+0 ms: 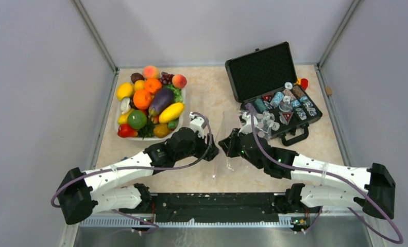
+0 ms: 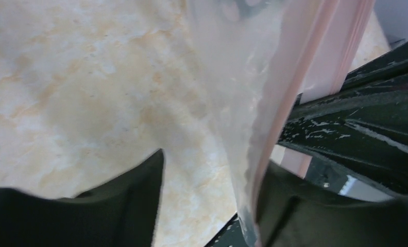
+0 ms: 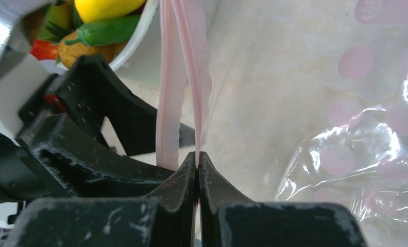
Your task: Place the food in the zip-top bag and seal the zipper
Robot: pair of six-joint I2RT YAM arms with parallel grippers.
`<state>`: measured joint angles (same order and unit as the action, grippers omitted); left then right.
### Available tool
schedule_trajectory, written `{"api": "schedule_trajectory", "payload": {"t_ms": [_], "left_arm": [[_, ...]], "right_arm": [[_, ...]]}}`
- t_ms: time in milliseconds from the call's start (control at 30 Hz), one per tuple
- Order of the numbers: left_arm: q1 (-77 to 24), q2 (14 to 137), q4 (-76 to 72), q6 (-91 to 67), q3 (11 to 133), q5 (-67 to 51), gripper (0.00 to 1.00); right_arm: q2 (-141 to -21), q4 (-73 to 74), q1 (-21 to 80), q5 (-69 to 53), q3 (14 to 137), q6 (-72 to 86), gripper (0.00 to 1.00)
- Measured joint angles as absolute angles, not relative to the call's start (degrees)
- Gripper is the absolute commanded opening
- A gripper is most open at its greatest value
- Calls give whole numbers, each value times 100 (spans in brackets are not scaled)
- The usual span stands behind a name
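1. The right gripper (image 3: 198, 163) was pressed together. Its tips pinched one lip of the pale-pink zipper strip (image 3: 167, 77), and the other lip ran loose just beside it.
2. The left gripper (image 2: 212, 172) was spread. The clear crinkly zip-top bag (image 2: 233, 82) hung between its fingers, close against the right-hand finger. It looked unclamped, though that view is blurred.
3. In the top view the bag (image 1: 225, 126) sat at frame centre, on edge between the two grippers over the beige marbled table (image 1: 202, 92). The long axis of its mouth ran roughly up-down in the frame, away from the arm bases.
4. The glossy toy food was piled in the white plastic basin (image 1: 140, 139) at the upper left. The dark purple eggplant (image 1: 160, 100) and the yellow oval fruit (image 1: 171, 111) lay on the side of the pile nearest the grippers. No food showed inside the bag.
5. Key relation: the food lay up and left of both grippers. The left arm was nearer to it, and the bag stood between the food and the right arm.
6. Judgement: the task was early, with the mouth being opened and the zipper not sealed. The free left gripper likely needed either the loose lip or a reach up-left to the basin.
7. The open black case (image 1: 264, 69) of small pieces sat at the upper right, close by the right gripper's wrist.
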<state>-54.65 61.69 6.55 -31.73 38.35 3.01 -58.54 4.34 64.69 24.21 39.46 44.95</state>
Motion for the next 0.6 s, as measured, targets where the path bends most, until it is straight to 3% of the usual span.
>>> {"api": "schedule_trajectory", "payload": {"t_ms": [200, 267, 600], "left_arm": [[-5465, 6438, 368, -3280, 3835, -38, 10], [-5465, 6399, 388, -3284, 3835, 69, 0], [-5465, 5765, 733, -3494, 3955, 1299, 0]], "right_arm": [[-5854, 694, 6287, 2290, 4211, 4493, 0], [-5854, 845, 6239, 2265, 4318, 4451, 0], [-6337, 3035, 6233, 2443, 5966, 4224, 0]]}}
